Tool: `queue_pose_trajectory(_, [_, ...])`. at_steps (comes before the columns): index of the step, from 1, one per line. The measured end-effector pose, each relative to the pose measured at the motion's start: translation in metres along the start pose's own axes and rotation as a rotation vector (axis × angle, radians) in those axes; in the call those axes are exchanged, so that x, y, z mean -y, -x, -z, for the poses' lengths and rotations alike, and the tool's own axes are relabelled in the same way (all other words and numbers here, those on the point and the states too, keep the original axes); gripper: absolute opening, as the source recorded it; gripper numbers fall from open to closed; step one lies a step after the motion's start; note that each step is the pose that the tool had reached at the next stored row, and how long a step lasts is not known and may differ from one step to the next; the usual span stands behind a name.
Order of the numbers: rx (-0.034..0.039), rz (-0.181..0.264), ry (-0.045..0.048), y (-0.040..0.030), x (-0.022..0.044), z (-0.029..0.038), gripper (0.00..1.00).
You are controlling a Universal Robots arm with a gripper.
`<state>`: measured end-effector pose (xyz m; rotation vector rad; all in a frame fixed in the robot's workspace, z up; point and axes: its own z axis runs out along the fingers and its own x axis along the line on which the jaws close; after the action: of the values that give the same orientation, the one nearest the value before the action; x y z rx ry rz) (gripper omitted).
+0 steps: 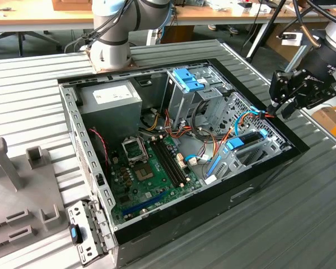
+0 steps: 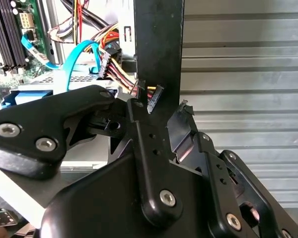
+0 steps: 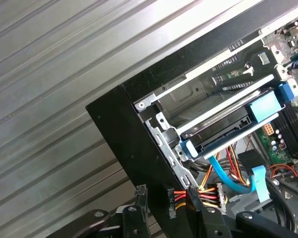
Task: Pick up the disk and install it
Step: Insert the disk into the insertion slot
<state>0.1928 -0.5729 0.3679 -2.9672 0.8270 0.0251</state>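
Where its bay (image 3: 203,91) overlaps, disk (image 3: 219,130) hides.

Table (image 1: 302,224): ribbed grey metal, dull sheen. Computer case (image 3: 134,144): matt black outer wall, bare grey sheet metal inside. Disk (image 3: 218,129): dark smooth body, bright blue smooth plastic rails. Gripper (image 1: 275,106): matt black, shiny metal screws. Cables (image 3: 224,176): glossy plastic sheathing.

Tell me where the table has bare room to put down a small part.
The ribbed table is bare alongside the computer case, toward the exterior view's right, and beyond the grey fixture at its left. Inside the case is crowded: cables beside the disk, the gripper near them.
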Motion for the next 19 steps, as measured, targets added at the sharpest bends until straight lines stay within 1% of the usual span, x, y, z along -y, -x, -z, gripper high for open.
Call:
queue_pose_trajectory(2, [-0.0002, 0.000, 0.0002, -0.0012, 0.0002, -0.0023, 0.44])
queue_pose_trajectory(7, [-0.0002, 0.000, 0.0001, -0.0012, 0.0003, -0.0025, 0.44])
queue_pose_trajectory(9, [-0.0001, 0.000, 0.0001, -0.0013, 0.0003, -0.0026, 0.42])
queue_pose_trajectory(10, [-0.0001, 0.000, 0.0000, -0.0013, 0.0003, -0.0027, 0.35])
queue_pose_trajectory(14, [-0.0001, 0.000, 0.0000, -0.0013, 0.0003, -0.0028, 0.34])
queue_pose_trajectory(15, [-0.0001, 0.000, 0.0000, -0.0013, 0.0003, -0.0029, 0.26])
queue_pose_trajectory(19, [-0.0001, 0.000, 0.0000, -0.0013, 0.0003, -0.0030, 0.26])
